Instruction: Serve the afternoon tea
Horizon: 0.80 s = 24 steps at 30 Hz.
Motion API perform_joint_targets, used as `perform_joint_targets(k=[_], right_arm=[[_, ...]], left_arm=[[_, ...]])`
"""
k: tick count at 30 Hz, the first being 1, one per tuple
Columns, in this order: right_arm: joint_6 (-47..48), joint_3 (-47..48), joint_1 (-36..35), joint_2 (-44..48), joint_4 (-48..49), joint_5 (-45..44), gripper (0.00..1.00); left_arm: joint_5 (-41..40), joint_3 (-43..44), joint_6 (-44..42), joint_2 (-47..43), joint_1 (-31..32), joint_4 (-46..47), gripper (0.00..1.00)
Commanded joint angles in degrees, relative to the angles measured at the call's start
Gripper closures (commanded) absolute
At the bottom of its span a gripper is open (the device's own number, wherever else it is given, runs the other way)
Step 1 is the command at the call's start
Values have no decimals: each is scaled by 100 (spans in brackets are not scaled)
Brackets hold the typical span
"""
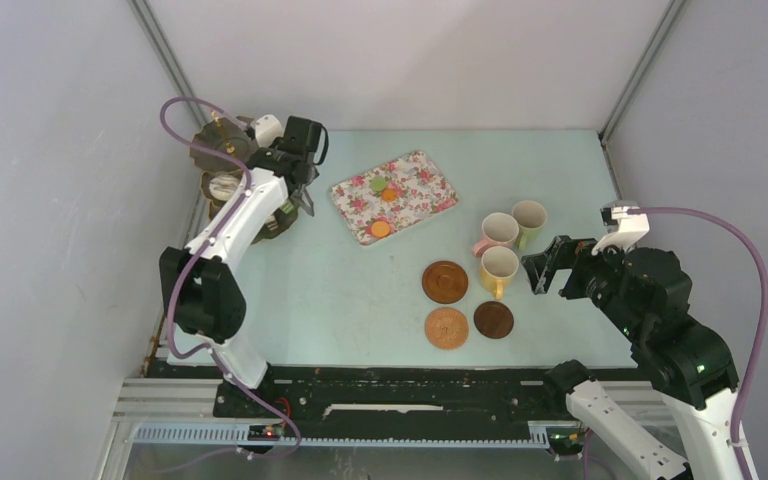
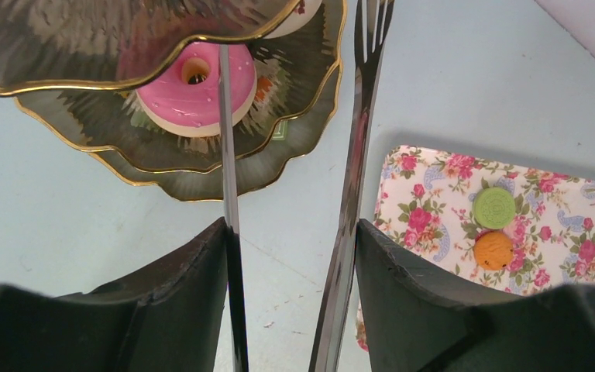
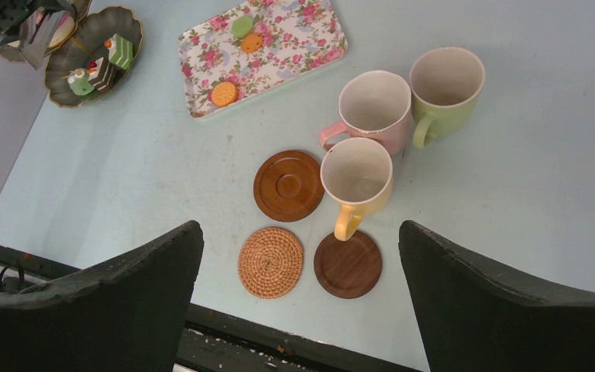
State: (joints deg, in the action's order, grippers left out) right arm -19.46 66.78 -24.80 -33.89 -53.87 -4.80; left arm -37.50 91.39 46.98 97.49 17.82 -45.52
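My left gripper (image 2: 290, 232) holds the long metal tongs (image 2: 352, 170), a blade against each finger. The tongs stand spread at the dark scalloped stand (image 2: 201, 174); one blade crosses a pink donut cake (image 2: 194, 89) on a tier, contact unclear. The stand (image 1: 222, 150) is at the far left. Yellow (image 3: 356, 178), pink (image 3: 373, 105) and green (image 3: 445, 81) mugs stand grouped, beside three brown coasters (image 3: 287, 185), (image 3: 270, 262), (image 3: 348, 264). My right gripper (image 3: 298, 229) hangs open to the right of the yellow mug, holding nothing.
The flowered tray (image 1: 430, 200) lies mid-table with a green macaron (image 1: 377, 184) and two orange ones (image 1: 389, 195), (image 1: 381, 229). Small cakes sit on the stand's bottom tier (image 3: 93, 54). White walls close in the table on the left, the back and the right.
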Motion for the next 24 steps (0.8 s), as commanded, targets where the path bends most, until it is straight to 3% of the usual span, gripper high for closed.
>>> perform_joint_targets(k=[1,24], right_arm=[[10,0,0,54,79,-29,0],[-38,-6,53,20,78,23,0]], left_arm=[[168,-27,100,-244,-86,338,40],[1086,139,-413,-93,-473,474,40]])
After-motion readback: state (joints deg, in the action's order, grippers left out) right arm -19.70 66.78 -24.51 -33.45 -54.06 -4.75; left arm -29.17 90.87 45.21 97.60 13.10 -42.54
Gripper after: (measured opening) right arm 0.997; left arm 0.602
